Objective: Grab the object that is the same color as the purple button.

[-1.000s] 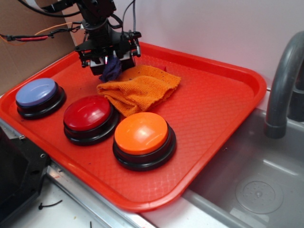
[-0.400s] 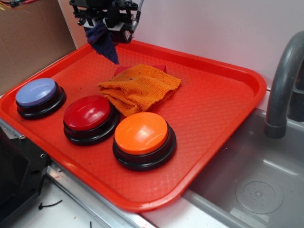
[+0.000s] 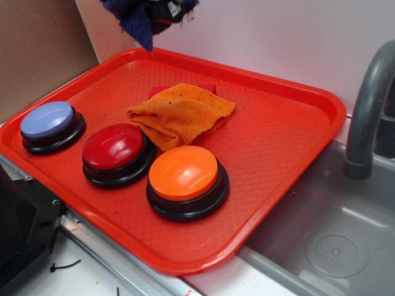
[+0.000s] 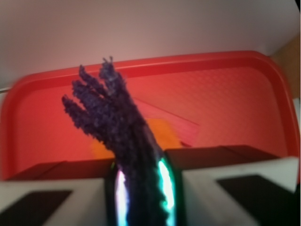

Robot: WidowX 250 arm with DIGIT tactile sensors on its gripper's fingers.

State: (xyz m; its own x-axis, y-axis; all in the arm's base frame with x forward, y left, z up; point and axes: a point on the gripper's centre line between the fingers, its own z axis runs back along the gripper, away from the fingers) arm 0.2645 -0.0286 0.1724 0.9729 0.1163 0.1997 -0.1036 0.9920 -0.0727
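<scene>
The exterior camera stands off the tray's (image 3: 290, 154) near corner, looking down and across it toward twelve o'clock where the wall rises, while the wrist camera rides close behind the gripper (image 4: 141, 188), facing the same red tray and orange cloth (image 3: 182, 114) from above.

No readable text, label, brand, number or sign in either view. Button tops plain: purple button (image 3: 47, 119), red button (image 3: 113, 146), orange button (image 3: 183, 172) carry no markings. Tray (image 3: 290, 132) surface shows only moulded texture, no logo. Small pale patch on gripper (image 3: 165, 8) body at top edge of exterior view, too small to read. Wrist view blurred; nothing legible on finger pads (image 4: 163, 188).
</scene>
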